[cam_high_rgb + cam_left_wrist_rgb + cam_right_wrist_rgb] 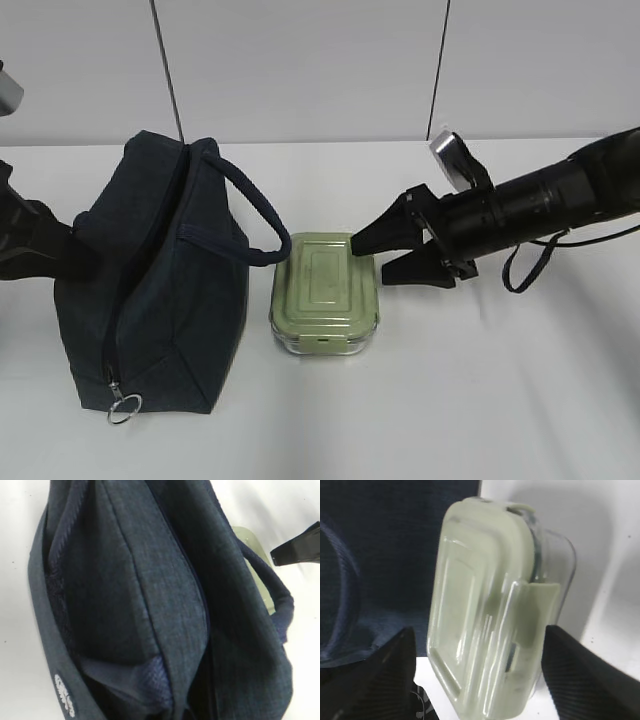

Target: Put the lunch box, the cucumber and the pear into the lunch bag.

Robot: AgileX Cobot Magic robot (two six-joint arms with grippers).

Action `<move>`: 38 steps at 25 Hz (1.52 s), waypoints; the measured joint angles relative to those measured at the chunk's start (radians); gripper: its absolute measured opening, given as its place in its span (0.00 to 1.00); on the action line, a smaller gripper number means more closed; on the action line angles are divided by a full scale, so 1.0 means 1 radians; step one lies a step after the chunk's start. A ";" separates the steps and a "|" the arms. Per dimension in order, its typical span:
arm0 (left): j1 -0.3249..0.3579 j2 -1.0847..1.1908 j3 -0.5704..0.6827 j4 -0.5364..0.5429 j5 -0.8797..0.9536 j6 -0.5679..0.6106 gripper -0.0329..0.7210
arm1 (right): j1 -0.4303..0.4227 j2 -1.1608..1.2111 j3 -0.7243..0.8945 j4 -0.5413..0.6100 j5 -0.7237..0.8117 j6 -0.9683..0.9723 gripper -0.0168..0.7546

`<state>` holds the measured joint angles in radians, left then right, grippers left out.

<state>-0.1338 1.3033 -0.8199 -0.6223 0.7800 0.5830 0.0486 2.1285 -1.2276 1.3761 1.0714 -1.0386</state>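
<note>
lunch bag [150, 280] left | lunch box [325, 292] just beside, right

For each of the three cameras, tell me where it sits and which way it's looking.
Exterior: in front of the table, angled down at the bag and lunch box; both arms show, the right gripper open at the box.
Left wrist: on the left arm, close over the bag; only the right gripper's fingertip shows.
Right wrist: on the right arm, facing the box between its open fingers.
Shared: all three see the bag and box.
</note>
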 joint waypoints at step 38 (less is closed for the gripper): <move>0.000 0.000 0.000 -0.001 0.000 0.000 0.05 | 0.046 0.070 0.002 0.052 -0.053 -0.047 0.51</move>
<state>-0.1338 1.3033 -0.8199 -0.6233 0.7800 0.5830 0.0950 2.1983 -1.2257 1.4284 1.0185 -1.0858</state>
